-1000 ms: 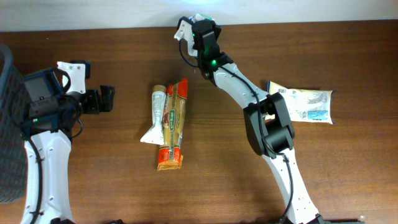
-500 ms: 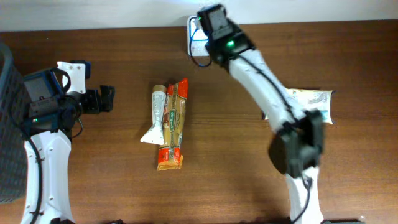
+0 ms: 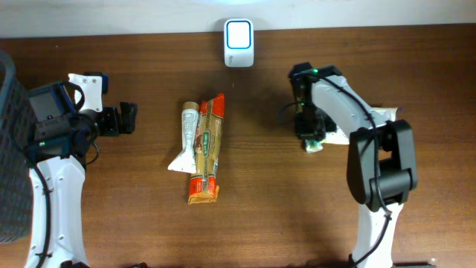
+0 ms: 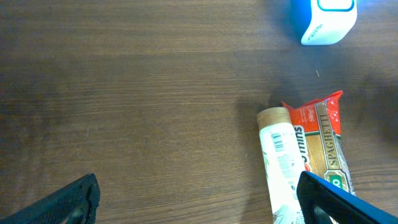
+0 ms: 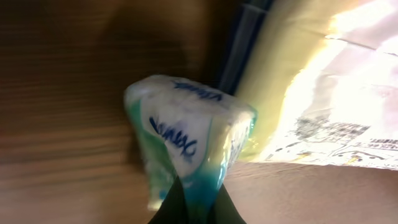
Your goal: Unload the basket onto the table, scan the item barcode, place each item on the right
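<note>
While the left gripper [image 3: 128,118] hangs over bare wood at the left of the table [image 3: 268,216], jaws spread as wide as they go and nothing between them, the right gripper [image 3: 312,138] is pinched tight on a small packet [image 3: 314,147], white with green and blue print. That packet sits right at the tip of the right claw, to the right of the table's middle. In the right wrist view it bulges out crumpled from between the dark fingers [image 5: 180,208], its blue lettering upside down. Whether it rests on the wood or is lifted clear, I cannot tell, as the view is blurred.

Just beside the held packet, on its right, a yellow and white pouch [image 3: 374,119] lies flat, partly under the right arm; the two look close enough to touch, though that is not certain.

The scanner [image 3: 238,43], a white box with a lit face, stands at the far edge of the table, well apart from the packet.

Between the arms a white tube [image 3: 190,134] and a red spaghetti packet [image 3: 207,149] lie side by side, touching along their length. A dark basket [image 3: 9,149] stands at the left edge
</note>
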`<action>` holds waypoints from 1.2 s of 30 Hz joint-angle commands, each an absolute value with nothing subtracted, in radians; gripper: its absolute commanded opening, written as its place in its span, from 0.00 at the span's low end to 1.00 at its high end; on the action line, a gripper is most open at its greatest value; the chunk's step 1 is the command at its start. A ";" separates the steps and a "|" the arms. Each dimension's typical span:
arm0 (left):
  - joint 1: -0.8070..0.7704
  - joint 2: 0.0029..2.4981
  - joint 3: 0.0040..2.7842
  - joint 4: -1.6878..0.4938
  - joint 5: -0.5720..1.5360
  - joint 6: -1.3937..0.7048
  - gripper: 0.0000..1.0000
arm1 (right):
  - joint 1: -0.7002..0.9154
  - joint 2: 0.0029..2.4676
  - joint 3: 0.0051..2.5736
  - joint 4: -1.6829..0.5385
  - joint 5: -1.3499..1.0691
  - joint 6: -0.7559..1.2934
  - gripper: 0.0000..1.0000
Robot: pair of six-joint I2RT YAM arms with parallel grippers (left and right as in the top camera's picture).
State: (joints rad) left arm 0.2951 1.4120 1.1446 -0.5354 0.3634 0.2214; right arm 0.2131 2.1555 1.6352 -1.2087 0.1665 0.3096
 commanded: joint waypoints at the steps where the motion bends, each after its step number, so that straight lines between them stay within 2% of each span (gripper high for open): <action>1: 0.296 1.410 1.150 -0.536 0.374 0.237 0.99 | 0.120 2.152 1.595 -1.151 0.206 0.326 0.04; 3: 0.296 1.410 1.150 -0.536 0.374 0.237 0.99 | 0.062 2.152 1.595 -1.103 0.189 0.263 0.05; 5: 0.296 1.410 1.150 -0.536 0.374 0.237 0.99 | 0.037 2.152 1.595 -1.091 0.168 0.191 0.13; 8: 0.296 1.410 1.150 -0.536 0.374 0.237 0.99 | 0.012 2.151 1.602 -1.092 0.201 0.162 0.34; 9: 0.296 1.410 1.150 -0.536 0.374 0.237 0.99 | 0.004 2.151 1.612 -1.096 0.197 0.162 0.49; 10: 0.296 1.410 1.150 -0.536 0.374 0.237 0.99 | -0.007 2.151 1.647 -1.130 0.175 0.160 0.70; 12: 0.296 1.410 1.150 -0.536 0.374 0.237 0.99 | -0.006 2.151 1.748 -1.235 0.149 0.151 0.78; 15: 0.296 1.410 1.150 -0.536 0.374 0.237 0.99 | 0.022 2.151 1.930 -1.386 0.017 0.135 0.84; 18: 0.296 1.410 1.150 -0.536 0.374 0.237 0.99 | 0.078 2.151 1.984 -1.396 -0.229 0.134 0.88; 19: 0.296 1.410 1.150 -0.536 0.374 0.237 0.99 | 0.097 2.152 1.981 -1.378 -0.299 0.135 1.00; 22: 0.296 1.410 1.150 -0.536 0.374 0.237 0.99 | 0.200 2.154 1.893 -1.220 -0.482 0.159 0.99; 29: 0.296 1.410 1.150 -0.536 0.374 0.237 0.99 | 0.434 2.154 1.652 -0.922 -0.554 0.340 1.00; 33: 0.296 1.410 1.150 -0.536 0.374 0.237 0.99 | 0.519 2.154 1.624 -0.830 -0.538 0.429 0.85; 35: 0.296 1.410 1.150 -0.536 0.374 0.237 0.99 | 0.564 2.154 1.624 -0.781 -0.515 0.477 0.72; 36: 0.296 1.410 1.150 -0.536 0.374 0.237 0.99 | 0.577 2.154 1.624 -0.769 -0.494 0.489 0.69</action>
State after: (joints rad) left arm 0.2951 1.4124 1.1446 -0.5350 0.3630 0.2214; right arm 0.5404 2.1612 1.6302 -0.7948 -0.5289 0.4183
